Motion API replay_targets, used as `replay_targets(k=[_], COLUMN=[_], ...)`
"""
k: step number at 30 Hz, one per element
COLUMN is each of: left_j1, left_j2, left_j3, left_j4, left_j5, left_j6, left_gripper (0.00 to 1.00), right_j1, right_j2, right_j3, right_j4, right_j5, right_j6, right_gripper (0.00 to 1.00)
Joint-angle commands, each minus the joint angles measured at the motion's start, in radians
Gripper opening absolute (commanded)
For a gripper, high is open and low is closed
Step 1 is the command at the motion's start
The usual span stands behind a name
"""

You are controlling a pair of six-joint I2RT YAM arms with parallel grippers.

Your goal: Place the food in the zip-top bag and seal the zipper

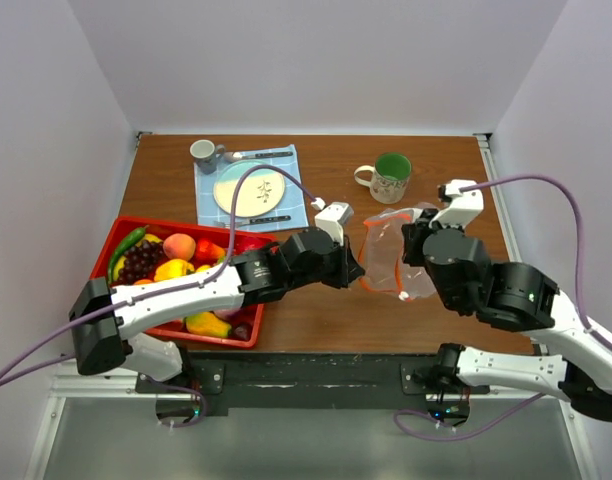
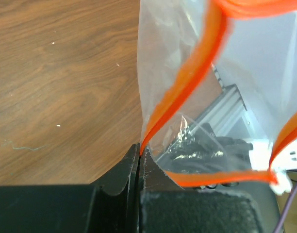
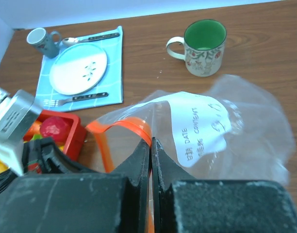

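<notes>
The clear zip-top bag [image 1: 394, 255] hangs between my two grippers over the middle of the table, its mouth pulled open. My left gripper [image 2: 140, 148] is shut on the bag's left mouth edge, pinching the orange zipper [image 2: 187, 92]. On the opposite side, my right gripper [image 3: 151, 141] is shut on the zipper [image 3: 124, 125] beside the white label. In the top view the left gripper [image 1: 358, 268] and right gripper [image 1: 410, 240] face each other across the bag. The food [image 1: 176, 270], several coloured fruits and vegetables, lies in the red tray [image 1: 186, 225] at the left. I see no food inside the bag.
A green-lined mug [image 1: 390, 178] stands behind the bag. A blue mat with a plate [image 1: 250, 192], cutlery and a small grey cup [image 1: 202, 151] lies at the back centre-left. White walls enclose the table on three sides.
</notes>
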Motion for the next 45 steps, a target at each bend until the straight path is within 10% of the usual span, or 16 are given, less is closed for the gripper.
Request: replay_targets(k=[1, 19, 29, 45], left_j1=[0.048, 0.136, 0.136, 0.321], left_j2=[0.026, 0.026, -0.127, -0.378], left_j3=[-0.031, -0.343, -0.286, -0.292], left_j4=[0.069, 0.123, 0.014, -0.341], left_j5=[-0.034, -0.135, -0.155, -0.472], left_j6=[-0.025, -0.052, -0.025, -0.009], left_gripper=[0.0, 0.0, 0.43, 0.7], right_j1=[0.0, -0.247, -0.246, -0.25], right_j2=[0.103, 0.296, 0.359, 0.391], right_j3=[-0.081, -0.29, -0.322, -0.281], right_j4=[-0.007, 0.457, 0.553, 0.547], right_j5=[-0.083, -0.499, -0.565, -0.609], right_j6=[0.046, 0.0, 0.047, 0.078], right_gripper=[0.0, 0.0, 0.0, 0.0])
